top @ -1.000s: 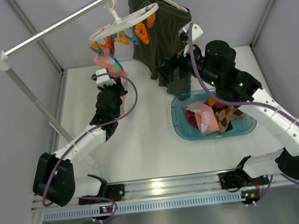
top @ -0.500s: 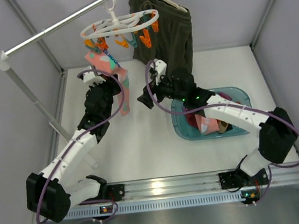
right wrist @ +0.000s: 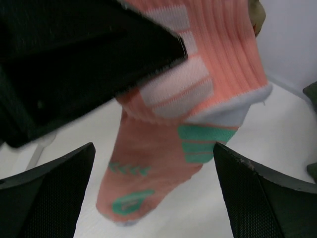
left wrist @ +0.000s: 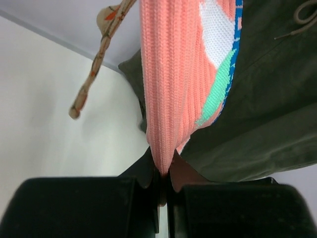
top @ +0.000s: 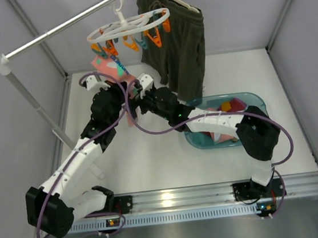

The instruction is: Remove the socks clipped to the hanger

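Observation:
The white ring hanger (top: 128,26) with orange and teal pegs hangs by its hook from the rail. One of the socks, pink with white and teal patches (top: 104,64), dangles from a peg at its left. My left gripper (top: 123,94) is shut on this sock; in the left wrist view the knit fabric (left wrist: 173,74) runs down into the closed jaws (left wrist: 163,173). My right gripper (top: 137,96) is open just right of it. In the right wrist view the sock's foot (right wrist: 158,168) hangs between the wide-apart fingers (right wrist: 49,193). More socks (top: 225,138) lie in the teal basin.
Olive-green shorts (top: 182,41) hang from a straight hanger right of the ring, close behind the sock (left wrist: 267,109). The teal basin (top: 193,142) sits on the table under my right arm. The rack's pole (top: 31,105) slants along the left side.
My right arm swung left from above the basin to the pink sock, and its jaws widened. The left gripper kept its hold on the sock. The hanger swayed slightly.

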{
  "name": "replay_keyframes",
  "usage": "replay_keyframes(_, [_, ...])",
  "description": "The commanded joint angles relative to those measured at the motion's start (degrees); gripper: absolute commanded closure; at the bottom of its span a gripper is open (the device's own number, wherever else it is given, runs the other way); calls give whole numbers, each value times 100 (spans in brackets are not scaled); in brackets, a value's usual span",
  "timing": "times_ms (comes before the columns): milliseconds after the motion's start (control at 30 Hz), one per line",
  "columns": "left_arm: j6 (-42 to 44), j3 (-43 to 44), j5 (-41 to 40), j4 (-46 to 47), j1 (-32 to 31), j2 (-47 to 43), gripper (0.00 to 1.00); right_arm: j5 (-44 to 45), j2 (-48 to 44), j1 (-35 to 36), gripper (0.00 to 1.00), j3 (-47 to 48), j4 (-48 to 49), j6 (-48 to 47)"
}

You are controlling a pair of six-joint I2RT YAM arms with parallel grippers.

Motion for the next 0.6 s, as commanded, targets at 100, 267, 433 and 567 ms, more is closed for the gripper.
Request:
replay_keyframes(100, [-557,121,-226,18,-197,-162,100,1548,678,334,5,923,959,106])
replay_keyframes(267, [-523,191,-358,-148,-224,-215,100,1990,882,352,67,985,1266,27])
replay_keyframes(433, [-505,261,-507,-211,-215,-329,100,2053,855,335,78,747,1716,-8])
replay_keyframes(567, [-470,349,-437,-264,-215,-312,100,1947,856,291,100,617,1829,114])
